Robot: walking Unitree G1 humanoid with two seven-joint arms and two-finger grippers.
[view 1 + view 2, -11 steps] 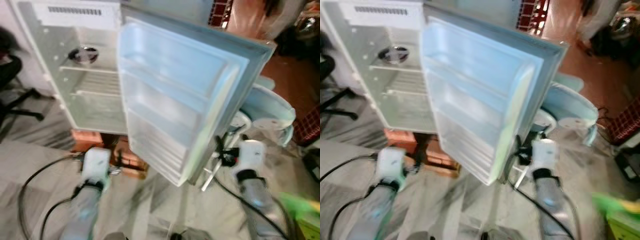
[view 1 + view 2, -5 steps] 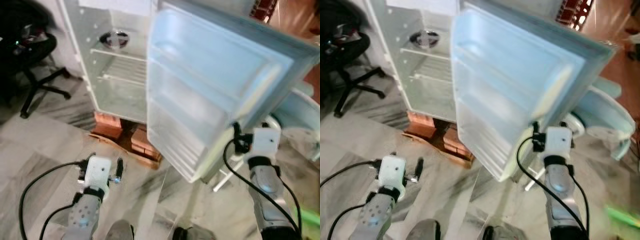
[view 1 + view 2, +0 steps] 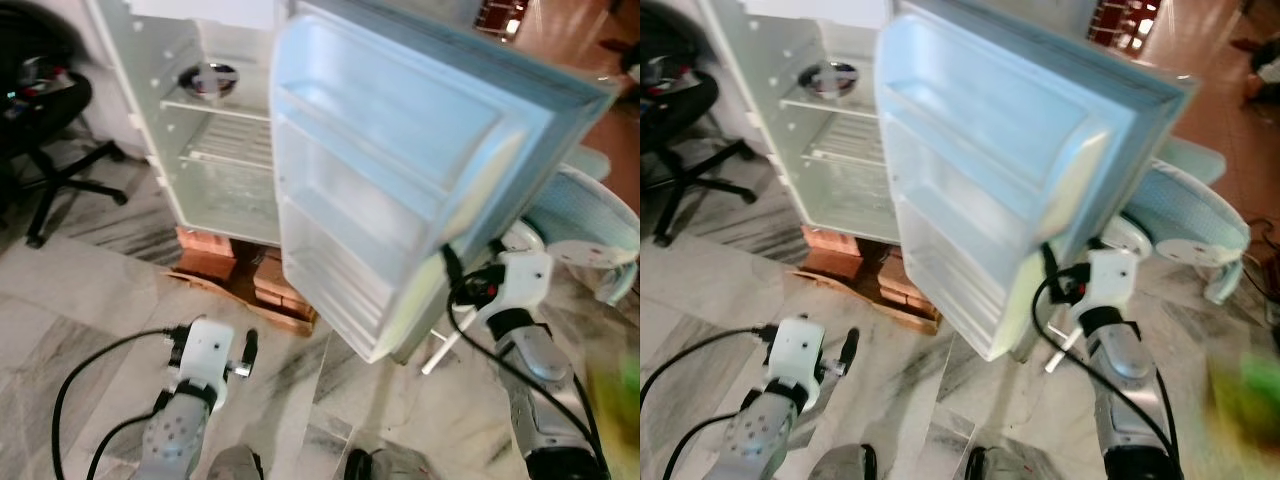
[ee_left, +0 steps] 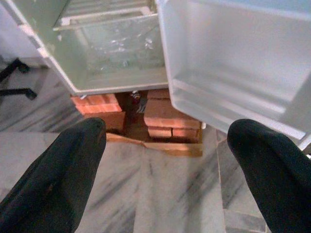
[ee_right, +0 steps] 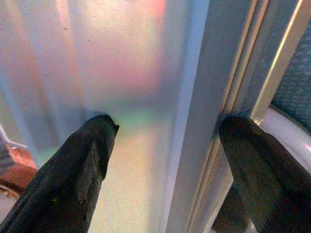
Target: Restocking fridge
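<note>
The fridge stands open on a stack of bricks over marble floor, its wire shelves bare apart from a round dish near the top. Its door swings wide toward the robot, the free edge between the right gripper's fingers. That gripper's fingers are spread wide, one to each side of the door's edge; whether they touch it is hard to tell. The left gripper hovers low over bare floor before the bricks, fingers spread, holding nothing. An office chair stands left of the fridge, a pale fan behind the door.
</note>
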